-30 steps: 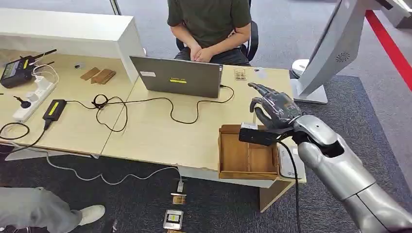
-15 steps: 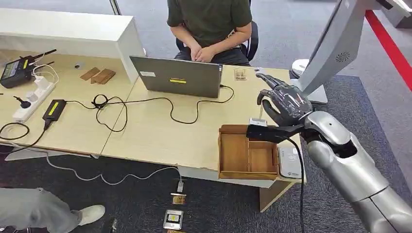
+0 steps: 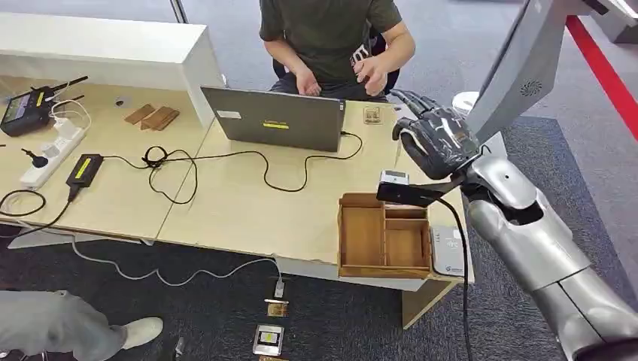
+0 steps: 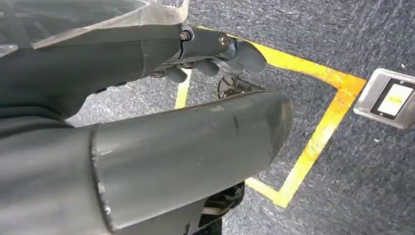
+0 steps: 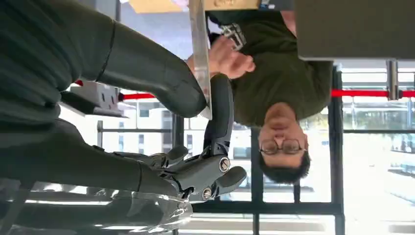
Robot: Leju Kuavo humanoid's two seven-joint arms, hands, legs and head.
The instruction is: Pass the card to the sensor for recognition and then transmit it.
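Wooden bench (image 3: 248, 210) carrying laptop (image 3: 274, 119), tray (image 3: 384, 237), sensor (image 3: 449, 252) at near right. Right hand (image 3: 435, 141) rising farther toward seated person (image 3: 331, 30), fingers (image 5: 222, 112) pinching card (image 5: 200, 54), apparently past scanning. Person's hand (image 3: 370, 69) lifting to receive. Left hand (image 4: 215, 49) hanging, fingers open, holding nothing.

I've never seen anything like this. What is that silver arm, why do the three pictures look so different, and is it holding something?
It is a humanoid robot. One picture looks down from its head; the other two come from cameras at its wrists, so they appear turned. In the head view its right hand is raised over a desk with a laptop, cables and a wooden tray. The right wrist view shows that hand pinching a thin card edge-on, held out toward a seated person who is reaching a hand forward. The left hand hangs over the carpet, holding nothing.
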